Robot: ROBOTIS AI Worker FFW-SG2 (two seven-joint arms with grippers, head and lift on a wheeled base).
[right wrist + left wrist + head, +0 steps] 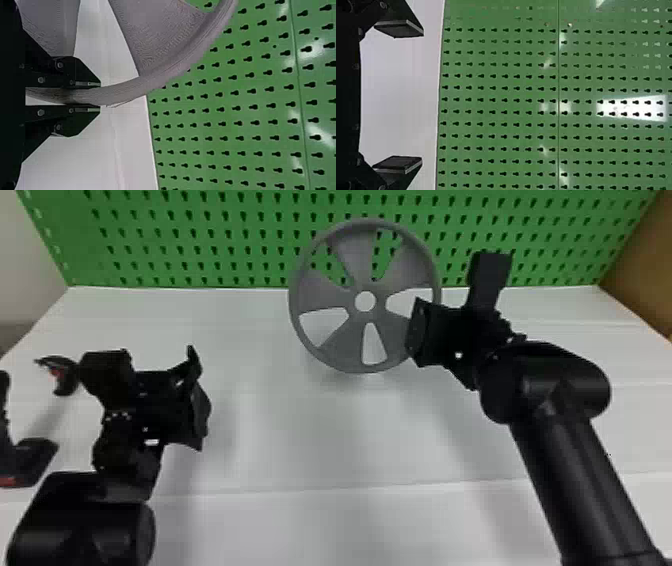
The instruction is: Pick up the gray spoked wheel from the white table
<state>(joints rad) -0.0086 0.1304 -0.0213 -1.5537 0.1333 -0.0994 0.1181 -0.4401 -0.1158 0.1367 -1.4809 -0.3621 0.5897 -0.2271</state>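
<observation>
Fingers, flat and black (81,73), of the right gripper (415,332) close around a gray, round, spoked wheel (320,292), its rim pinched between them. The right arm (575,470) comes in from the lower right of the head view, its forearm slanting forward and inward, then bends at a rounded black joint so the gripper points inward. The wheel lies to the left of this gripper, held by its right edge, spokes and centre hole facing the head camera; whether its lower rim touches the white table (300,450) I cannot tell.

Left gripper (202,405) hangs well apart from the wheel, over the table's left part, fingers wide and nothing between them. Beside that arm are a curved black piece with a red patch (67,377) and a black object with a red strip (35,457). Behind the table stands a green perforated panel (200,220).
</observation>
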